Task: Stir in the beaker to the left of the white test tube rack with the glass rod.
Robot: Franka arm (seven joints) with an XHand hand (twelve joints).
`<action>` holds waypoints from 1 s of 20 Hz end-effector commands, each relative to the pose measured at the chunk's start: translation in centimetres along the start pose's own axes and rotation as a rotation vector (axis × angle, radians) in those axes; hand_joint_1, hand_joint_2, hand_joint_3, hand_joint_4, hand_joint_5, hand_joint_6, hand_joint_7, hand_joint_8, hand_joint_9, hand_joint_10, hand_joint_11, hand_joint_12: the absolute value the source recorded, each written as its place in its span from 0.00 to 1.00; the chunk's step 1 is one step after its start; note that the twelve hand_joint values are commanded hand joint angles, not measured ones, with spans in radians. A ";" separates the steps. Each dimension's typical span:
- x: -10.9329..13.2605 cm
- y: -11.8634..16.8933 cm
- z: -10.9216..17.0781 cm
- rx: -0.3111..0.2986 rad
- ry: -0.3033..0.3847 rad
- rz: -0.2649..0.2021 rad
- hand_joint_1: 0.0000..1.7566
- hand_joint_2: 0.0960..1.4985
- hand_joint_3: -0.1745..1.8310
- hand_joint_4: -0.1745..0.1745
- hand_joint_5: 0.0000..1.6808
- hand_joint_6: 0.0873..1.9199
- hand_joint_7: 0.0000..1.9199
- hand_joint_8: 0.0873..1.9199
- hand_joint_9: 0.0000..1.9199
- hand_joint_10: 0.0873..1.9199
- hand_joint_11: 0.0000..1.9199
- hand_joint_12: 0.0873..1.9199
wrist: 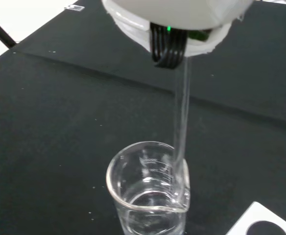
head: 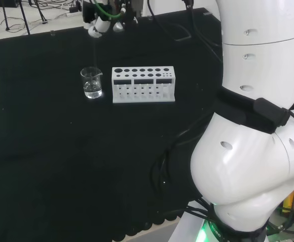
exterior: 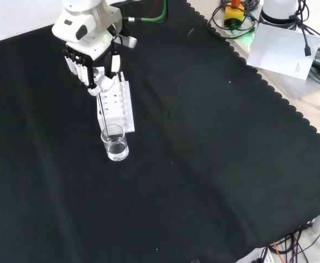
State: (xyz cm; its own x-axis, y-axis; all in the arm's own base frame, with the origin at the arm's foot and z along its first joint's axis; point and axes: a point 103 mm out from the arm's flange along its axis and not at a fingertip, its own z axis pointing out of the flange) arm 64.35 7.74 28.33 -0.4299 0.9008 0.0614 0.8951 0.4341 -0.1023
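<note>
A small clear beaker [head: 92, 83] with some clear liquid stands on the black cloth, left of the white test tube rack [head: 143, 84] in the head view. The hand [exterior: 91, 68] hangs above the beaker [exterior: 115, 144], fingers curled on a thin glass rod [exterior: 101, 112]. The rod [wrist: 181, 127] runs straight down from the hand and its lower end stands inside the beaker [wrist: 148, 193], close to the wall by the rim. In the front view the rack [exterior: 118, 104] lies just behind the beaker, partly covered by the hand.
The arm's big white links [head: 258, 126] take up the right of the head view. Cables and a white sheet [exterior: 283, 49] lie beyond the cloth's scalloped edge at the front view's upper right. Black cloth [exterior: 204, 164] spreads wide around the beaker.
</note>
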 end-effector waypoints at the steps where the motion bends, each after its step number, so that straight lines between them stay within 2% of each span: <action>1: -0.8 -1.6 0.2 0.013 0.002 0.012 0.76 0.40 0.39 0.00 0.77 0.14 0.73 0.31 0.90 0.30 0.77 0.43; 7: 3.7 -1.8 0.1 0.030 -0.031 -0.053 0.76 0.40 0.39 0.00 0.77 0.14 0.73 0.31 0.90 0.30 0.77 0.43; 11: 5.3 -1.4 -0.1 0.030 -0.040 -0.074 0.76 0.40 0.39 0.00 0.77 0.14 0.73 0.31 0.90 0.30 0.77 0.42; 14: 5.2 -0.8 0.0 0.029 -0.043 -0.074 0.76 0.40 0.39 0.00 0.77 0.14 0.73 0.31 0.90 0.30 0.77 0.42; 17: 4.1 0.2 -0.2 0.010 -0.045 -0.083 0.76 0.40 0.39 0.00 0.77 0.14 0.73 0.31 0.90 0.30 0.77 0.42; 20: 2.3 0.4 -0.3 0.009 -0.038 -0.069 0.76 0.40 0.39 0.00 0.77 0.14 0.73 0.31 0.90 0.30 0.77 0.42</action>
State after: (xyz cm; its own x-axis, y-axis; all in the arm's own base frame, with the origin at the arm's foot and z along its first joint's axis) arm 62.58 11.66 28.96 -0.5037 0.8635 0.0252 0.8570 0.5031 -0.1114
